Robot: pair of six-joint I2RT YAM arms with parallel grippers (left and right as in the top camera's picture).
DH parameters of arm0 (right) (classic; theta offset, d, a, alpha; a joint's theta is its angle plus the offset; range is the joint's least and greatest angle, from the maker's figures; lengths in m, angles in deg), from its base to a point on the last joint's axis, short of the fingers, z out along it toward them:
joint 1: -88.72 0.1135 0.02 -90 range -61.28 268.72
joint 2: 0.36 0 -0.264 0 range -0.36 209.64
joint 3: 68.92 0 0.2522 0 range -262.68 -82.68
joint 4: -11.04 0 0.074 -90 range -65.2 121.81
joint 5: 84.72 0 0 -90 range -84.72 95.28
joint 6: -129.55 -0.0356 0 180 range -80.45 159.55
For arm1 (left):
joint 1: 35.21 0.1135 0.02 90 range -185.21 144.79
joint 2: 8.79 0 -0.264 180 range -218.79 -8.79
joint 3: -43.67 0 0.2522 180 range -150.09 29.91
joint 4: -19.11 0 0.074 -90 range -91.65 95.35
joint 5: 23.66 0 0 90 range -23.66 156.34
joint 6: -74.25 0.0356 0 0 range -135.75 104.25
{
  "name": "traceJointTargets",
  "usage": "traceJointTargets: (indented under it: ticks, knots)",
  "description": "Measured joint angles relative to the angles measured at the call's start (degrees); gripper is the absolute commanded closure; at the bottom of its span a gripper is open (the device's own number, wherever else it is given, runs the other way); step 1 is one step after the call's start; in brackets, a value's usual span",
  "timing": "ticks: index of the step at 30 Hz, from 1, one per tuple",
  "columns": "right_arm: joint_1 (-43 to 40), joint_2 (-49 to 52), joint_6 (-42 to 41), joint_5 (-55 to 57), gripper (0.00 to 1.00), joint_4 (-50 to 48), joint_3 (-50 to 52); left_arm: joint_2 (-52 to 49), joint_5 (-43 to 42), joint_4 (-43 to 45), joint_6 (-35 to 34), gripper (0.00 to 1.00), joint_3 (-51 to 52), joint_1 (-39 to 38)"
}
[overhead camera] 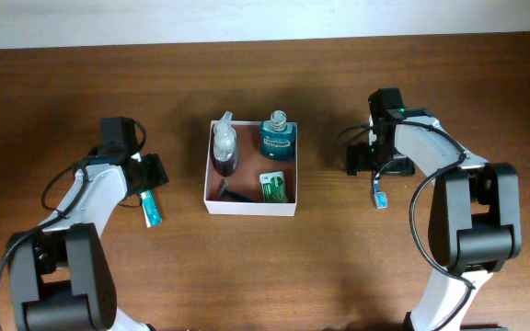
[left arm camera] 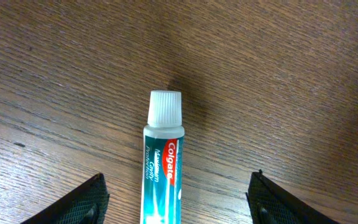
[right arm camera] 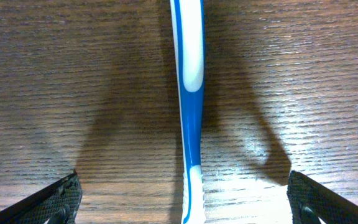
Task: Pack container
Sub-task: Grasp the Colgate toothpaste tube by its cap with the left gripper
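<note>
The container [overhead camera: 249,209], a shallow square box with white walls and a reddish-brown inside, sits mid-table. It holds a clear bottle of purple liquid [overhead camera: 224,147], a teal mouthwash bottle [overhead camera: 279,138], a green packet [overhead camera: 273,187] and a dark item [overhead camera: 235,194]. My left gripper [overhead camera: 147,184] is open left of the box, its jaws [left arm camera: 176,202] on either side of a Colgate toothpaste tube [left arm camera: 163,168] lying on the table. My right gripper [overhead camera: 375,167] is open right of the box, its jaws [right arm camera: 182,199] on either side of a blue and white toothbrush [right arm camera: 190,93] lying flat.
The wooden table [overhead camera: 265,276] runs under everything. A pale wall edge [overhead camera: 265,18] lies along the far side. The toothpaste tube [overhead camera: 152,210] and the toothbrush [overhead camera: 379,195] each lie outside the box, at the grippers.
</note>
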Motion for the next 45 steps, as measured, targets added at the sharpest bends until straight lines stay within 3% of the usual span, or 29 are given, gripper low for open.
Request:
traceJointTargets:
  ticks: [24,26,33,36,45]
  knots:
    - [0.0,0.0,0.0,0.0,0.01,0.0,0.0,-2.3,3.1,1.0,2.1,0.32,1.0,0.0]
    - [0.0,0.0,0.0,0.0,0.01,0.0,0.0,-3.9,2.8,1.4,2.1,0.38,0.9,0.0]
    - [0.0,0.0,0.0,0.0,0.01,0.0,0.0,-4.1,3.2,2.0,2.4,0.81,0.8,0.0]
    - [0.0,0.0,0.0,0.0,0.01,0.0,0.0,-4.1,3.3,1.9,2.8,0.92,0.8,0.0]
    - [0.0,0.0,0.0,0.0,0.01,0.0,0.0,-3.0,3.4,-3.0,3.0,0.99,0.1,0.0]
